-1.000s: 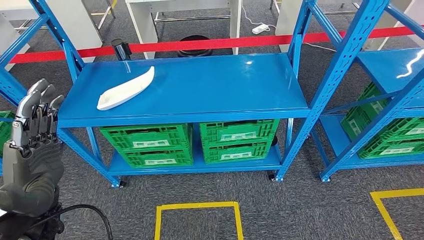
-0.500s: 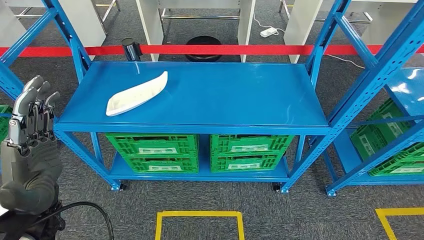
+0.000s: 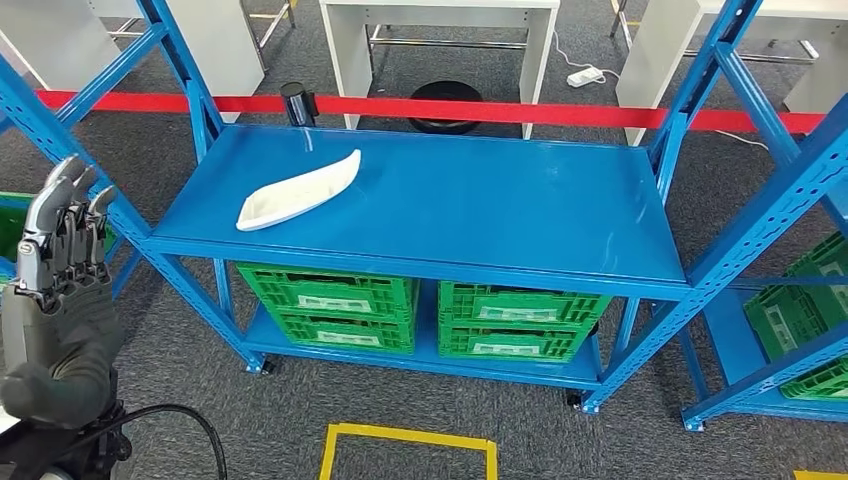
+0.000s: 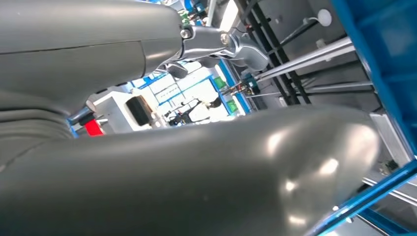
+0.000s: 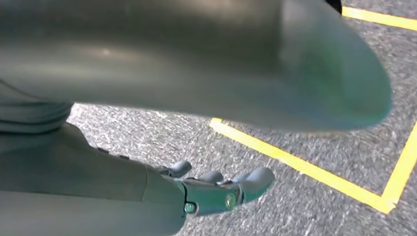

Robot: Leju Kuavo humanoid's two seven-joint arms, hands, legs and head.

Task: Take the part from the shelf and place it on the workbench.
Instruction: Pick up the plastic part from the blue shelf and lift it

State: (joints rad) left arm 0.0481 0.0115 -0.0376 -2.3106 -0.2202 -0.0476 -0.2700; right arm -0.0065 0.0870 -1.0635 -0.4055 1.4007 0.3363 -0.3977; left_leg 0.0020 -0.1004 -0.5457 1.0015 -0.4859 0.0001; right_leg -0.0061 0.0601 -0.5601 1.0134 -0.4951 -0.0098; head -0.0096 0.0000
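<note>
A long white curved part [image 3: 298, 191] lies on the left half of the blue shelf's top board [image 3: 480, 200]. My left hand [image 3: 58, 300] is raised at the lower left of the head view, left of the shelf and well apart from the part, fingers straight up and holding nothing. The left wrist view has its thumb [image 4: 196, 182] close up, fingers [image 4: 216, 42] extended. My right hand [image 5: 147, 98] hangs over grey carpet, its fingers [image 5: 221, 189] loosely extended, with nothing in it.
Green crates [image 3: 330, 300] sit on the shelf's lower board. A black cylinder [image 3: 297, 103] stands at the back left corner of the shelf. More blue racks flank it on both sides. Red tape and white tables lie beyond, and yellow floor marks [image 3: 405, 445] in front.
The whole picture has shifted: the camera turned, so the shelf and part now sit further right and lower in view. My left hand keeps its raised, open pose.
</note>
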